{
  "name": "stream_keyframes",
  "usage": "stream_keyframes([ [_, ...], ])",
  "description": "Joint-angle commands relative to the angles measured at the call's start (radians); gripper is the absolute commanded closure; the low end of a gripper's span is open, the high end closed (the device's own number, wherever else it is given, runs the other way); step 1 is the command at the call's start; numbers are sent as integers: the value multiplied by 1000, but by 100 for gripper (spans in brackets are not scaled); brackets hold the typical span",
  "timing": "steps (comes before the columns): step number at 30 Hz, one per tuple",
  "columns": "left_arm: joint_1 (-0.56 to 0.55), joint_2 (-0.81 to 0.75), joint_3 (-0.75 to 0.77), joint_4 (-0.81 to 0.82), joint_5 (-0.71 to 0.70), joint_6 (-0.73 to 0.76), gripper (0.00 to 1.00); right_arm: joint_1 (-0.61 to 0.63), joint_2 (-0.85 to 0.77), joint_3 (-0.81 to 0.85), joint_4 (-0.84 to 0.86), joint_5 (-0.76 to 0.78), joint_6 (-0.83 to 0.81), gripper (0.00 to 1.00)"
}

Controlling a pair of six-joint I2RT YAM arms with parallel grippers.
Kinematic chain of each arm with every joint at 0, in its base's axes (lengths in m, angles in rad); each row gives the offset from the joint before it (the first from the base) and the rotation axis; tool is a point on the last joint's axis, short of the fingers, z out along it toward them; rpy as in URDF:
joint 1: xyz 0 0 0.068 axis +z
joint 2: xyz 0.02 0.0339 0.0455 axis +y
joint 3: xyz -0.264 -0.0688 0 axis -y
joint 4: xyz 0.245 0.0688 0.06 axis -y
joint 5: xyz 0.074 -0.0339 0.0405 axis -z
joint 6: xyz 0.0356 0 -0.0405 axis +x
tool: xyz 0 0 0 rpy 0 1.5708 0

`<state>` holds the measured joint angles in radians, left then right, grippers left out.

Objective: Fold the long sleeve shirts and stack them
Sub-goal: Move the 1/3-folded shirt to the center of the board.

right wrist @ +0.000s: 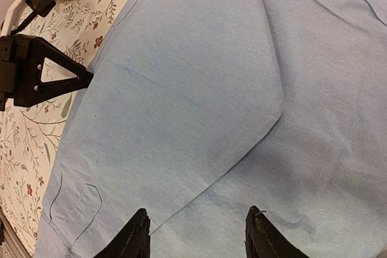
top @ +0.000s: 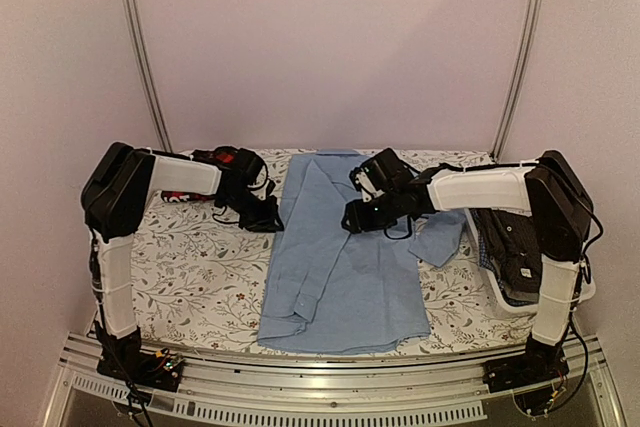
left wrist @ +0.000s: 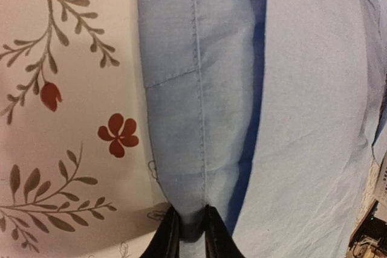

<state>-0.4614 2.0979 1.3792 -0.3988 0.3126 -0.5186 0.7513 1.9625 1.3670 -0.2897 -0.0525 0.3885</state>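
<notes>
A plain light blue long sleeve shirt (top: 340,267) lies flat mid-table, one sleeve folded across its body. My left gripper (top: 268,215) is at the shirt's left edge. In the left wrist view this gripper (left wrist: 188,234) is shut on a pinched fold of blue cloth (left wrist: 199,119) along a stitched seam. My right gripper (top: 352,217) hovers over the upper chest. The right wrist view shows it (right wrist: 196,237) open above the folded sleeve's edge (right wrist: 242,149), holding nothing. A red-and-black plaid shirt (top: 228,159) lies behind the left arm.
A white plastic basket (top: 500,295) at the right edge holds dark shirts (top: 515,237). A floral tablecloth (top: 190,257) covers the table. A metal rail (top: 330,387) runs along the near edge. Two slanted frame posts (top: 145,47) rise at the back.
</notes>
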Motion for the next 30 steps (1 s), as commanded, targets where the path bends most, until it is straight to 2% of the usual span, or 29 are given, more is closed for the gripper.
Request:
stream_keyframes([
  [1,6,39,-3,-14,-46,6,93,-3,-50,-24,3,42,12,48],
  [3,11,34,-20,-22,-61,18,100,-3,-58,-29,3,47,13,48],
  [15,130,-28,-93,-65,-95,126,100,-4,-91,-58,-17,117,12,48],
  [26,135,-55,-106,-65,-72,113,100,-22,-191,-161,-60,190,38,46],
  [27,135,-61,-104,-68,-74,114,100,-23,-204,-174,-67,197,43,45],
  [30,135,-88,-91,-70,-79,114,88,-23,-250,-212,-103,232,61,44],
])
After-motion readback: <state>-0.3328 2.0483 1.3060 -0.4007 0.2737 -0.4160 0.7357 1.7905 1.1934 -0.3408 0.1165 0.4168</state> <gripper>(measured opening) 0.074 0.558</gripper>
